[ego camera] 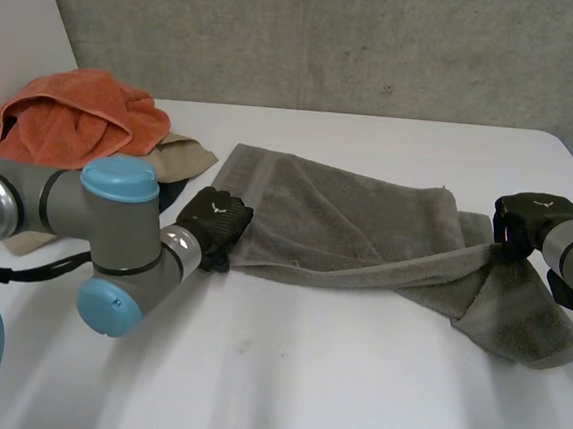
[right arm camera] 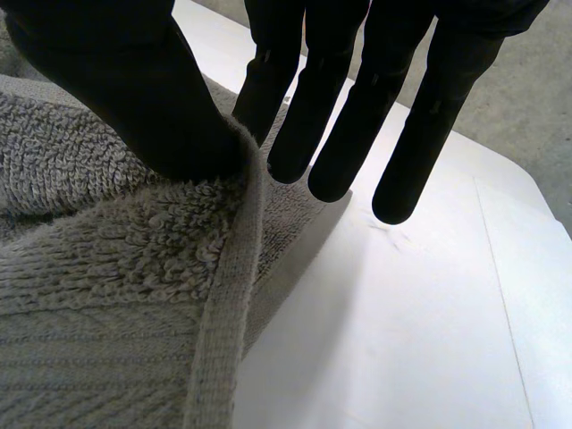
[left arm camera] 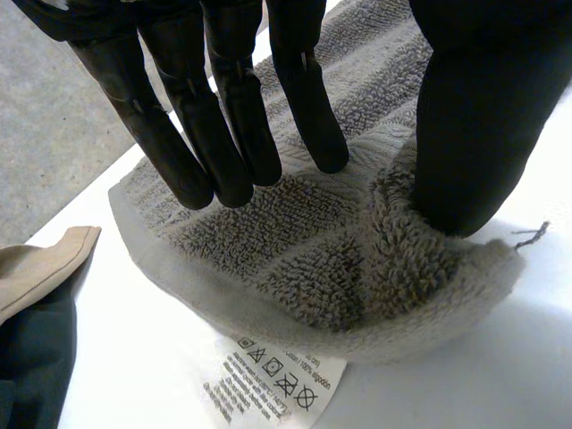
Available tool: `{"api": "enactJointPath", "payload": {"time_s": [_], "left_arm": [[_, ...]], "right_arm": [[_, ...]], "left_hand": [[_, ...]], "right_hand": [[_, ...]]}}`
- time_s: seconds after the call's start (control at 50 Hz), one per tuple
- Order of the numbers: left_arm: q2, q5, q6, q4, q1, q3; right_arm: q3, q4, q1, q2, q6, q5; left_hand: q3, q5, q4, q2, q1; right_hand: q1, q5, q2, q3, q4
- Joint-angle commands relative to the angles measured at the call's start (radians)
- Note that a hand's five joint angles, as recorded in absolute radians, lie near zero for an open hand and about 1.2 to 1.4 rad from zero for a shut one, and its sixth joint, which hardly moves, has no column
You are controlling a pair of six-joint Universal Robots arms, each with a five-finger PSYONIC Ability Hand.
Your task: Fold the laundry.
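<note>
The left hand (ego camera: 216,220), at centre left of the head view, pinches the towel's (ego camera: 336,224) near left corner: straight fingers (left arm camera: 223,134) lie over the pile and the thumb (left arm camera: 465,125) is sunk into bunched terry beside them. The right hand (ego camera: 529,221), at the right edge of the frame, pinches the opposite end, with the hem caught between its thumb (right arm camera: 107,89) and straight fingers (right arm camera: 357,134). The towel is grey, thick-looped terry with a flat woven hem. It lies across the middle of the white table (ego camera: 302,377), its near edge drawn into a taut strip between the hands, while its right end sags in a crumpled fold below the right hand. A white care label (left arm camera: 268,380) pokes out under the left corner. To fold well, both pinches likely need to stay at true corners and lift together. The right end looks twisted, so it probably wants shaking flat first, or the fold will trap a crease. An orange towel (ego camera: 74,116) and a beige cloth (ego camera: 186,156) are heaped at upper left, apart from the work.
</note>
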Motion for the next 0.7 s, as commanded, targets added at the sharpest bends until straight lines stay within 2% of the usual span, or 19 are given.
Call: {"api": "enactJointPath", "payload": {"time_s": [0.02,0.1,0.24,0.4,0.44,0.46,0.6,0.7], "left_arm": [[-0.015,-0.002,0.004,0.01,-0.003,0.021],[-0.009,-0.005,0.007,0.01,-0.004,0.018],[-0.001,-0.009,0.011,0.018,-0.01,0.01],[0.068,0.012,0.08,-0.008,-0.004,-0.068],[0.072,0.018,0.103,-0.005,-0.006,-0.084],[0.072,0.024,0.131,0.001,-0.006,-0.096],[0.039,0.014,0.194,0.055,0.0,-0.094],[0.014,0.009,0.176,0.081,0.008,-0.071]], "right_arm": [[0.002,0.0,0.001,-0.001,0.0,0.0],[0.0,0.0,0.001,-0.004,0.0,-0.002],[0.002,0.008,0.002,-0.015,0.0,-0.002],[0.019,0.046,0.002,-0.05,-0.014,-0.021],[0.022,0.048,0.001,-0.055,-0.017,-0.032],[0.023,0.049,-0.001,-0.058,-0.021,-0.043],[0.025,0.051,0.005,-0.049,-0.028,-0.055],[0.027,0.051,0.007,-0.046,-0.028,-0.054]], "left_hand": [[0.35,0.526,0.349,0.35,0.353],[0.521,0.698,0.52,0.521,0.525],[0.521,0.698,0.52,0.521,0.525],[0.519,0.695,0.518,0.519,0.522],[0.089,0.266,0.088,0.089,0.093],[-0.006,0.171,-0.007,-0.006,-0.002],[-0.004,0.173,-0.005,-0.004,0.0],[0.151,0.328,0.15,0.151,0.155]], "right_hand": [[0.265,0.234,0.221,0.209,0.202],[0.265,0.234,0.221,0.209,0.202],[0.265,0.234,0.221,0.209,0.202],[0.265,0.234,0.221,0.209,0.202],[0.265,0.234,0.221,0.209,0.202],[0.265,0.234,0.221,0.209,0.202],[0.265,0.234,0.221,0.209,0.202],[0.265,0.234,0.221,0.209,0.202]]}}
